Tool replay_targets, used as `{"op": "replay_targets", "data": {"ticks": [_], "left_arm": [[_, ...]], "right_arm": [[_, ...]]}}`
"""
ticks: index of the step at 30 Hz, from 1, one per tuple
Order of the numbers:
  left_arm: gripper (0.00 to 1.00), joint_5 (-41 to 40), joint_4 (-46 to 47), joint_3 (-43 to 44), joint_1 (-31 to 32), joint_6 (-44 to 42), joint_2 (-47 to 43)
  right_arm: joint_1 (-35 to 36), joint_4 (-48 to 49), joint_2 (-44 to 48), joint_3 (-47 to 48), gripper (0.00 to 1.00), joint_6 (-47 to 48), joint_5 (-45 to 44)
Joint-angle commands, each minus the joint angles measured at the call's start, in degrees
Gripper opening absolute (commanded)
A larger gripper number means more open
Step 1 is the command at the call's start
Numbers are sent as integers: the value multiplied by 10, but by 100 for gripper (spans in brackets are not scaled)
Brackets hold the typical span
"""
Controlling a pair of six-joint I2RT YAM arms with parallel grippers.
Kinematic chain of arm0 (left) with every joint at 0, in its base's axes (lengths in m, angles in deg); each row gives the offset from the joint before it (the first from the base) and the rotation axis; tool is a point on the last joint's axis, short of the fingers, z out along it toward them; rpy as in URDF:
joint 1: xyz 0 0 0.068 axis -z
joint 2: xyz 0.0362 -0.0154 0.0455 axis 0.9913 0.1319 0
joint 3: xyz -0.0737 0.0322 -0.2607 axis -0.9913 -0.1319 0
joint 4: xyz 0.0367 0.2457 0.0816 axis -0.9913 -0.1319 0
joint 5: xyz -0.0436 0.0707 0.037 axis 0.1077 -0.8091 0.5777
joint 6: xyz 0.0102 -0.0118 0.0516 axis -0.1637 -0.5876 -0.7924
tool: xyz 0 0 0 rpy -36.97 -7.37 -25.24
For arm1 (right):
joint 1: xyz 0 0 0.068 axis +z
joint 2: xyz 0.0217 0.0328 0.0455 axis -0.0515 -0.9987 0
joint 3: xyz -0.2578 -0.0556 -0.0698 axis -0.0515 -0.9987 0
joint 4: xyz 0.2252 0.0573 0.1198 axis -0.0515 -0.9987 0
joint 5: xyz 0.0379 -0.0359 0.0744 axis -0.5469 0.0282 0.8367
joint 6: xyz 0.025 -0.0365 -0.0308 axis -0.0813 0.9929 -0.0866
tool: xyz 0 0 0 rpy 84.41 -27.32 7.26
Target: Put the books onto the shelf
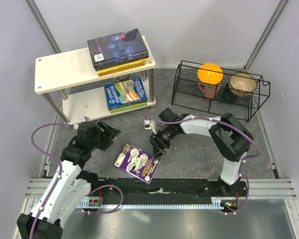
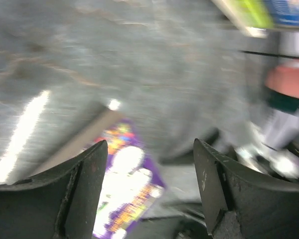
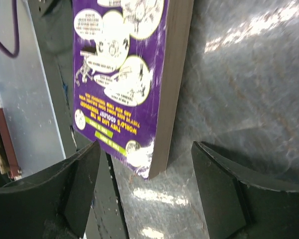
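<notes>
I find one purple cartoon book (image 1: 137, 163) off the shelf. It lies flat on the grey table (image 1: 199, 149), near the middle, cover up, between the two arms.

The right gripper (image 1: 157, 148) sits just at the book's right edge. In the right wrist view its fingers stand apart with nothing clamped, and the book's corner and page edge show in the gap without touching either finger.

The left gripper (image 1: 112, 133) is to the left of the book and a little farther back, clear of it. Its wrist view is blurred, but its fingers are plainly apart and empty.

The shelf (image 1: 60, 69) stands far left. Its top board carries a stack of books (image 1: 119, 47) at its right end, with a dark galaxy cover uppermost. On the lower board a blue book (image 1: 127, 92) lies on a green one.

A black wire rack (image 1: 176, 84) holding bowls stands far right.
</notes>
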Motion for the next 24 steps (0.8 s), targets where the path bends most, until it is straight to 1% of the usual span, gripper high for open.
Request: {"op": "replay_targets", "data": {"ticks": [1, 2, 3, 4, 5, 7, 8, 12, 14, 17, 19, 23, 24], "left_arm": [[74, 106, -81, 24, 13, -2, 23], [74, 109, -92, 17, 42, 11, 25], [74, 102, -110, 13, 62, 45, 28], [75, 73, -151, 14, 84, 63, 29], [75, 53, -175, 20, 126, 83, 33], [76, 9, -232, 43, 167, 136, 61], [76, 3, -238, 49, 203, 146, 75], [77, -18, -234, 66, 276, 198, 162], [77, -20, -207, 57, 299, 208, 197], [77, -19, -153, 29, 311, 236, 210], [76, -39, -127, 15, 311, 251, 211], [73, -52, -34, -35, 311, 272, 192], [72, -55, 6, -44, 311, 275, 187]], "right_arm": [[3, 72, -19, 26, 81, -66, 5], [2, 81, -23, 23, 81, -77, -1], [3, 99, -24, 21, 81, -86, -4], [3, 107, -25, 20, 81, -107, -11], [3, 114, -27, 19, 81, -115, -14], [4, 125, -30, 17, 81, -125, -15], [4, 125, -32, 18, 81, -127, -15], [5, 132, -45, 20, 81, -139, -13], [7, 133, -46, 18, 81, -143, -13], [12, 138, -48, 14, 81, -153, -13], [19, 143, -53, 13, 81, -160, -8], [38, 149, -64, 7, 80, -173, -4], [41, 151, -65, 7, 80, -179, -4]]}}
